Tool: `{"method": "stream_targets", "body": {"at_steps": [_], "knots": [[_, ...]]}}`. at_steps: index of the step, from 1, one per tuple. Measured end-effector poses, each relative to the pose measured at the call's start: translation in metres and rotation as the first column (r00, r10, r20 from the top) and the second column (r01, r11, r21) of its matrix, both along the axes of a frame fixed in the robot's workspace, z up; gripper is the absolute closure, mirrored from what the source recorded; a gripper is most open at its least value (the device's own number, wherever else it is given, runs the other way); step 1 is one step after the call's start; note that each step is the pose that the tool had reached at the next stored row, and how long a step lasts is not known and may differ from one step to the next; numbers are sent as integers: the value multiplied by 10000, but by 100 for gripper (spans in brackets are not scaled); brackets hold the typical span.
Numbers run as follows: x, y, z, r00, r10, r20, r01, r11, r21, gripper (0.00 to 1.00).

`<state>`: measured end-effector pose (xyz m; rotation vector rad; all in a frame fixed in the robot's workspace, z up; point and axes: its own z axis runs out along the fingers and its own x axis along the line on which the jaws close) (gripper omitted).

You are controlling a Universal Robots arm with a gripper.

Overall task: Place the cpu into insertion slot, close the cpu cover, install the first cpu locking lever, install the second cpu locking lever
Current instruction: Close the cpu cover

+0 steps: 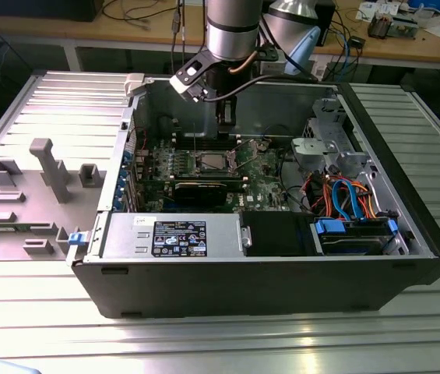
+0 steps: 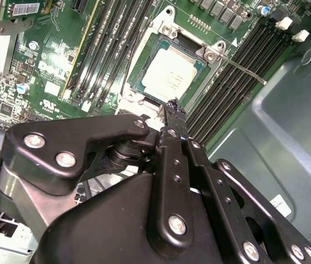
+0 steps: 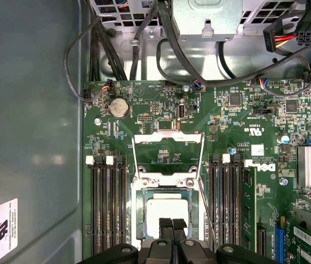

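The small silver-grey square cpu [image 3: 168, 212] lies in the silver-rimmed square insertion slot [image 3: 140, 214]. The black gripper [image 3: 172, 223] hovers just over it, jaws pressed together and empty. The thin silvery frame-shaped cpu cover [image 3: 168, 136] stands open beyond the slot, on the side away from the fingertips.

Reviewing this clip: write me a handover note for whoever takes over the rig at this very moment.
The gripper is shut with nothing in it, poised over the cpu.
The cpu sits in the insertion slot.
The cpu cover is flipped open, away from the slot.
Done: cpu placed.
Left: cover not yet closed, levers not latched; one locking lever sticks out free beside the slot.
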<state>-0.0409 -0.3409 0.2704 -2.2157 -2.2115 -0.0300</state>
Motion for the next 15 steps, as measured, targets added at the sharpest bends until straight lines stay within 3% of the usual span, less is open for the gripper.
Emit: {"method": "stream_targets", "body": {"at_steps": [6, 15], "knots": [[1, 0, 23, 10000, 1, 1, -1, 10000, 2, 89], [92, 0, 25, 10000, 2, 0, -2, 10000, -15, 89]]}}
